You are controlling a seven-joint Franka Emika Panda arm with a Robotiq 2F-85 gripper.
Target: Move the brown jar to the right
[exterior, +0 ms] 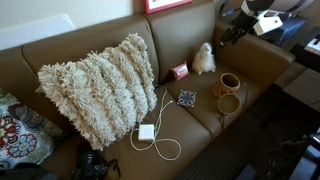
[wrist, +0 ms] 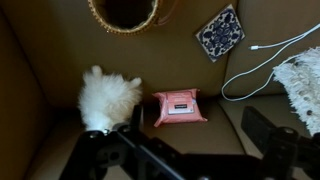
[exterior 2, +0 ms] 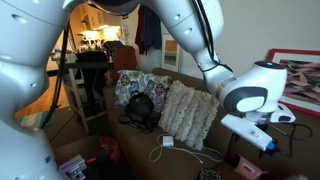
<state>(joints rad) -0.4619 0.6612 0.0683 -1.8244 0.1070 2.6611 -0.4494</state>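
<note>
The brown jar stands on the right couch seat, its tan ring-like lid lying just in front of it. In the wrist view only its tan rim and dark mouth show, at the top edge. My gripper is open and empty, with its dark fingers spread at the bottom of the wrist view. It hangs above the couch back corner, over a white fluffy toy and a pink pack, well short of the jar. In an exterior view the arm is high at the upper right.
A small dark patterned square lies on the seat left of the jar. A white cable with charger runs to a shaggy cream pillow. The couch armrest is right of the jar. Patterned cushions lie at the far end.
</note>
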